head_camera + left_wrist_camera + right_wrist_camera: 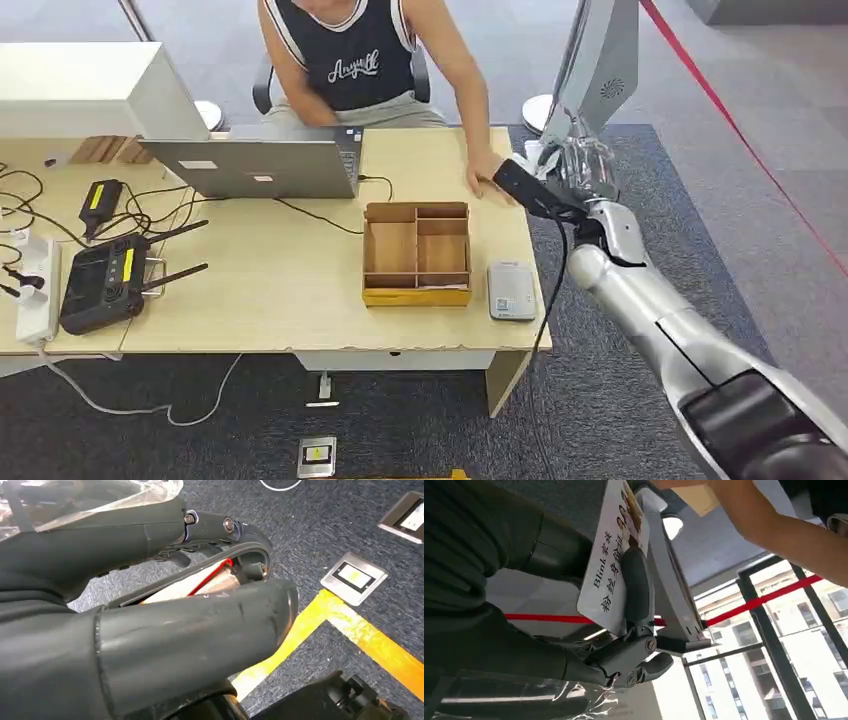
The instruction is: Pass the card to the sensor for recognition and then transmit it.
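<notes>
My right hand (pixel 583 165) is raised off the table's far right corner, next to a person's hand (pixel 487 178) resting on the tabletop. In the right wrist view that hand (pixel 624 650) pinches a white card (pixel 606 575) with printed characters, a dark finger (pixel 636 587) lying across its face. The person's forearm (pixel 774 525) passes close above it. The sensor (pixel 511 290), a small grey-white pad, lies flat near the table's front right corner, nearer to me than the hand. My left hand (pixel 175 630) hangs over the carpet with fingers curled against the thumb and holds nothing.
A cardboard box (pixel 416 253) with compartments sits left of the sensor. A laptop (pixel 255 165), a black controller (pixel 100 285), a power strip (pixel 35 290) and cables cover the table's left. A grey panel on a stand (pixel 600 60) rises behind my right hand.
</notes>
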Robot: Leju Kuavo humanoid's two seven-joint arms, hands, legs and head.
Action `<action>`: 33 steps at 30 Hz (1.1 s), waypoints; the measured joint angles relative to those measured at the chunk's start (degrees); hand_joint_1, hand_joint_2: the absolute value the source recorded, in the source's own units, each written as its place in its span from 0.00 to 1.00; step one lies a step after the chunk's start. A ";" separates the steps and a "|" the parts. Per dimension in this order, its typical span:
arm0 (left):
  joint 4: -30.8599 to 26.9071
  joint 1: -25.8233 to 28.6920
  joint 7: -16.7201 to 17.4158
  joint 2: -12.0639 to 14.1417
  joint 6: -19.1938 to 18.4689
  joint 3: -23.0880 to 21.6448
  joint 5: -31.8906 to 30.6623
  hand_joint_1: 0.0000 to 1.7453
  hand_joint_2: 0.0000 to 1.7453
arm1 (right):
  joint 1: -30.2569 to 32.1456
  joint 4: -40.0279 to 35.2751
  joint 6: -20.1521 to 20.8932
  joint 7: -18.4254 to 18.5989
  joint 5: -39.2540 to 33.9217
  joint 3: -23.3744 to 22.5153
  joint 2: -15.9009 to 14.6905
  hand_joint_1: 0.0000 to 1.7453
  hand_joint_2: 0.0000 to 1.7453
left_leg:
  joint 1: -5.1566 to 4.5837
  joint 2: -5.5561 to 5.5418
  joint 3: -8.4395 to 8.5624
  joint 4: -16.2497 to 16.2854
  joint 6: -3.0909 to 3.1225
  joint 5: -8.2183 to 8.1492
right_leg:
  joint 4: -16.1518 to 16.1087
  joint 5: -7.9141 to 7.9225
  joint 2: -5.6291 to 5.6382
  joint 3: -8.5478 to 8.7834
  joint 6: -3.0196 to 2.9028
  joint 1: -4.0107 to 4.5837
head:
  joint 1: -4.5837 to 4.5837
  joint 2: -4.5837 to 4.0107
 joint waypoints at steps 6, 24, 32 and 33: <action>0.00 0.07 0.00 -0.04 0.07 0.00 -0.02 0.00 0.00 | 3.72 0.00 0.31 0.28 -0.88 -0.13 -2.49 1.00 1.00 | 0.00 -0.01 -0.01 0.00 0.00 -0.01 | 0.00 0.01 0.02 -0.01 0.00 0.00 | 0.00 0.00; 0.00 0.09 0.13 -0.42 0.07 0.00 0.35 0.00 0.00 | 9.25 1.03 0.92 0.33 -2.10 -0.17 -3.65 1.00 1.00 | 0.00 0.01 -0.04 -0.01 0.00 -0.01 | 0.00 0.00 0.01 -0.01 0.00 0.00 | 0.00 0.00; 0.00 0.08 0.13 -0.57 0.17 0.00 0.33 0.00 0.00 | 9.94 1.03 1.64 -0.39 -1.99 -0.07 -3.37 1.00 1.00 | 0.01 0.01 -0.04 -0.02 0.00 -0.01 | 0.01 0.00 0.01 0.00 0.00 0.00 | 0.00 0.00; 0.00 0.08 0.13 -0.61 0.22 0.00 0.33 0.00 0.00 | 10.13 1.03 1.77 -0.52 -1.88 0.02 -3.19 1.00 1.00 | 0.01 0.01 -0.04 -0.02 0.00 -0.01 | 0.01 0.00 0.01 0.00 0.00 0.00 | 0.00 0.00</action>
